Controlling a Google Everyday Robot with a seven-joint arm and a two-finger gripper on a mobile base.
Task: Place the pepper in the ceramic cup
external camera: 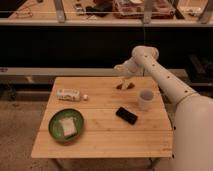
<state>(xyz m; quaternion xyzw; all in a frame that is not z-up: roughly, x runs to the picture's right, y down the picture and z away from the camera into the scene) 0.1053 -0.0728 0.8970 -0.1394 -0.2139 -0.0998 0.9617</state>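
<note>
The small dark red-brown pepper (127, 86) lies on the wooden table (100, 137) near its far edge, right of centre. My gripper (122, 81) hangs from the white arm and points down right over the pepper's left end, still well above it. The white ceramic cup (145, 99) stands upright on the table to the right of the pepper and a little nearer to me, apart from the gripper.
A black phone-like slab (126, 115) lies in front of the pepper. A green round plate (66, 125) with a pale block on it sits at the front left. A white bottle (68, 94) lies on its side at the left. Dark shelving runs behind the table.
</note>
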